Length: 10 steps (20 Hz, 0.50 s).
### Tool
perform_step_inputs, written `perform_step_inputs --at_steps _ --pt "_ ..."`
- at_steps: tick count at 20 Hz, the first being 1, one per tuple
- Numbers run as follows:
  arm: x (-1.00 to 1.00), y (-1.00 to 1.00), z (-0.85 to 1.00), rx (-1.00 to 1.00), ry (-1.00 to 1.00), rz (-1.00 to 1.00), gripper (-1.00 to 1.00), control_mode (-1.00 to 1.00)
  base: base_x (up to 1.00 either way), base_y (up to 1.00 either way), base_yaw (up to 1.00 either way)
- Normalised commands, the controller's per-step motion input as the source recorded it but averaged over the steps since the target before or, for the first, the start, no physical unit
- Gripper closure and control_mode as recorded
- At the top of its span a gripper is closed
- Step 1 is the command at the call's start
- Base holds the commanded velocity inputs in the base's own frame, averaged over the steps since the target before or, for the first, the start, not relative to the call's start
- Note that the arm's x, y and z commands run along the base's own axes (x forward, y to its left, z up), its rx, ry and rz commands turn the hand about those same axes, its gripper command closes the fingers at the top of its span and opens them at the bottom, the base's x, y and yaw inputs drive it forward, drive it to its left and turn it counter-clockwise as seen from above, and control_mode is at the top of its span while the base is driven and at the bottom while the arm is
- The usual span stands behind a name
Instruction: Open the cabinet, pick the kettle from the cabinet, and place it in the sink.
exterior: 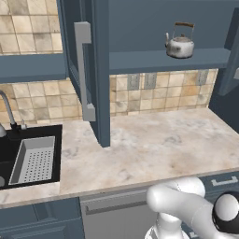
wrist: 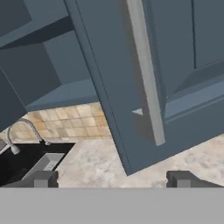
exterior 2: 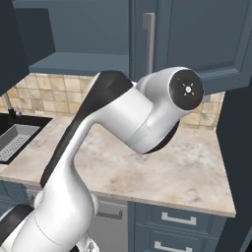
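Shiny silver kettle (exterior: 179, 45), brown-topped handle

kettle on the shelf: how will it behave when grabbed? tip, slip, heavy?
The kettle looks squat and wide-based, so a nudge would more likely slide than tip it. Its shiny silver body may be slippery; the arched handle seems the safer hold. It looks small and probably light, though whether it holds anything cannot be seen.

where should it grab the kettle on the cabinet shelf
By the arched handle atop the kettle, coming in from the open front of the cabinet. It stands upright, handle clear above the lid.
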Motion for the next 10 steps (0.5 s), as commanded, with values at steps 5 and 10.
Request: perform_step_inputs --at_steps 5,10 --pt "-0.21 0.5 -0.05 0.0 0.05 0.0 -1.0 -1.0 0.0 0.0 0.0" --pt "-0.11 0.59 -0.11 0.0 0.0 -0.05 -1.0 -1.0 0.0 0.0 0.0"
